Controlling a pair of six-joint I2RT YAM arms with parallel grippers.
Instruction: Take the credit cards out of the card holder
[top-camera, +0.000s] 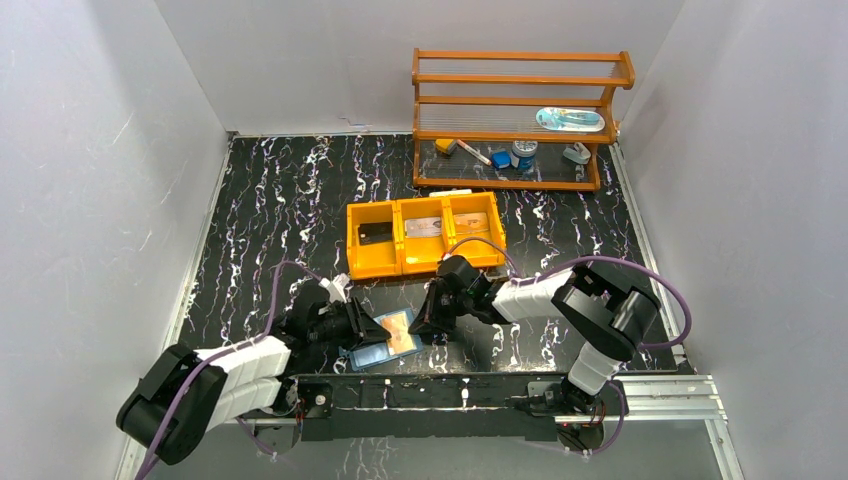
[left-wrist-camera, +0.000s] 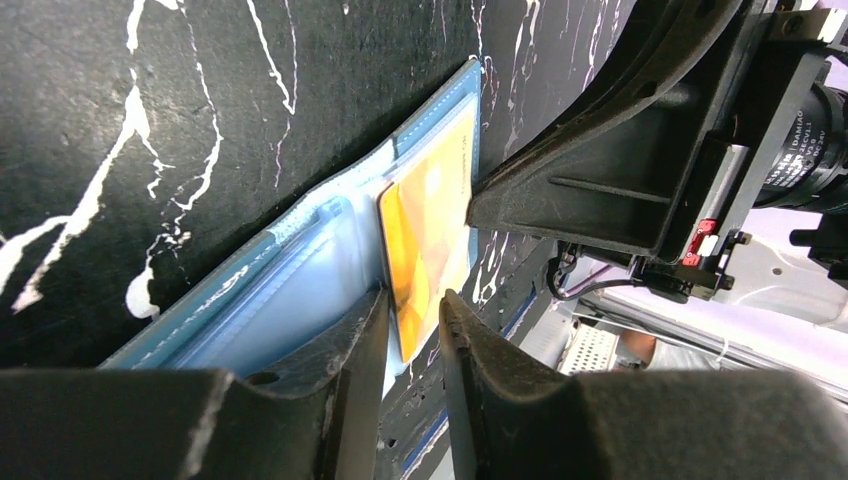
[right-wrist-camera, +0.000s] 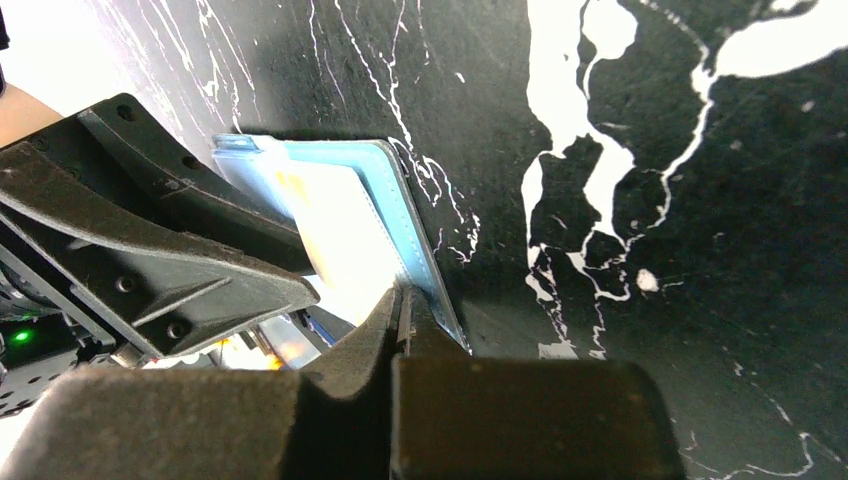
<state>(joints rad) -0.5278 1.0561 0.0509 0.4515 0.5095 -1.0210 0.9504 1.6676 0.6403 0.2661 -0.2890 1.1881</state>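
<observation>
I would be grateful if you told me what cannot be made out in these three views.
- Top view: whether other cards sit in the card holder; it is too small, and the left gripper and right gripper overlap it.
- Left wrist view: the orange card has blurred print; the left gripper's fingers hide the holder's near end.
- Right wrist view: glare washes out the card's face; the right gripper's shut fingers hide whether they pinch or only press the holder's edge.

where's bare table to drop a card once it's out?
Bare mat left of the tray and shelf; smaller patch between tray, shelf and right arm. Crowded: front centre, left hand and right hand meet at the wallet.
</observation>
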